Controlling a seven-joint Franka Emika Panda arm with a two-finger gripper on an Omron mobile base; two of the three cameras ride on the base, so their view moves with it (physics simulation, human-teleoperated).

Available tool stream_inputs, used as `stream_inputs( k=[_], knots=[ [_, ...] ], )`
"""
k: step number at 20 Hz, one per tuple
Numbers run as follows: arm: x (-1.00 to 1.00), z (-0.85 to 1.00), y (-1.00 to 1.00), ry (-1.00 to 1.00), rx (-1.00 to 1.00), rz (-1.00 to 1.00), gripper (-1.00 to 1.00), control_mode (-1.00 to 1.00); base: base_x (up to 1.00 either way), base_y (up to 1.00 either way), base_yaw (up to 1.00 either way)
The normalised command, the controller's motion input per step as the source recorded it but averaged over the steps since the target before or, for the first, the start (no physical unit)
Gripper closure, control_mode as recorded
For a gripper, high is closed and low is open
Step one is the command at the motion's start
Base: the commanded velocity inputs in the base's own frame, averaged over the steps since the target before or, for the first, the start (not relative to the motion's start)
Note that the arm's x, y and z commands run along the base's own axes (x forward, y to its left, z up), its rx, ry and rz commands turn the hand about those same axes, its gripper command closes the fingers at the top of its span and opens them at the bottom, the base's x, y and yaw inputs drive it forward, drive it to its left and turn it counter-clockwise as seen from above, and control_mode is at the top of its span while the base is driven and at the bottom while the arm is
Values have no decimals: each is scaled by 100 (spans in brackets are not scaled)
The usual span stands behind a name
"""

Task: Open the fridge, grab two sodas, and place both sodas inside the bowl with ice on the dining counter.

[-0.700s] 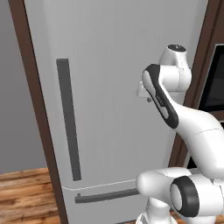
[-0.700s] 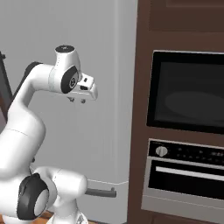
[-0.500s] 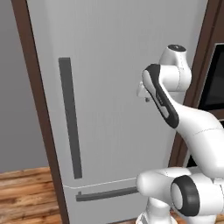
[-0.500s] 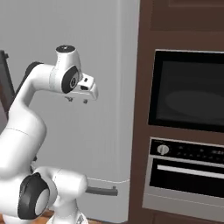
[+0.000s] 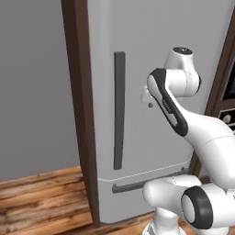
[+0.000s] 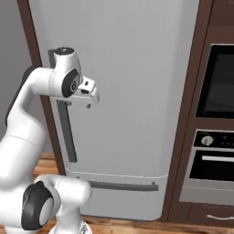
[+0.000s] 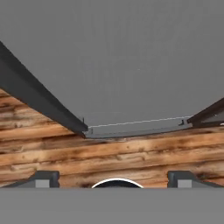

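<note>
- At the far left of the left base view, a plain grey wall [image 5: 32, 82] met a wooden plank floor [image 5: 41, 197], with a dark brown upright panel [image 5: 80, 110] just beside it.
- Right of that panel stood the fridge [image 5: 137, 55], tall and light grey, its door shut.
- On the door ran the long dark-grey vertical handle [image 5: 119, 110], and below it the lower drawer carried a horizontal handle [image 5: 137, 185].
- Further right, the white arm [image 5: 176, 108] rose in front of the fridge door, apart from the vertical handle.
- From the right base view, the claw [image 6: 90, 98] hung off the wrist, pointing down in front of the door, right of the vertical handle and not touching it.
- Through the hand view, the two dark finger tips [image 7: 43, 178] sat wide apart with nothing between them, above the wooden floor and the fridge's bottom edge.
- At the far right of the right base view, a brown cabinet column [image 6: 189, 114] held a dark microwave [image 6: 219, 82] over an oven [image 6: 212, 167] with a knob.
</note>
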Motion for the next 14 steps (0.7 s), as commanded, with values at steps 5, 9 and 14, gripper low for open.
stream_inputs(
  k=[5,9,14],
  knots=[
    [0,0,0,0,0,0,-100,100,-18,78,-37],
    [0,0,0,0,0,0,-100,100,-10,83,-34],
    [0,0,0,0,0,0,-100,100,0,74,-30]
  ],
)
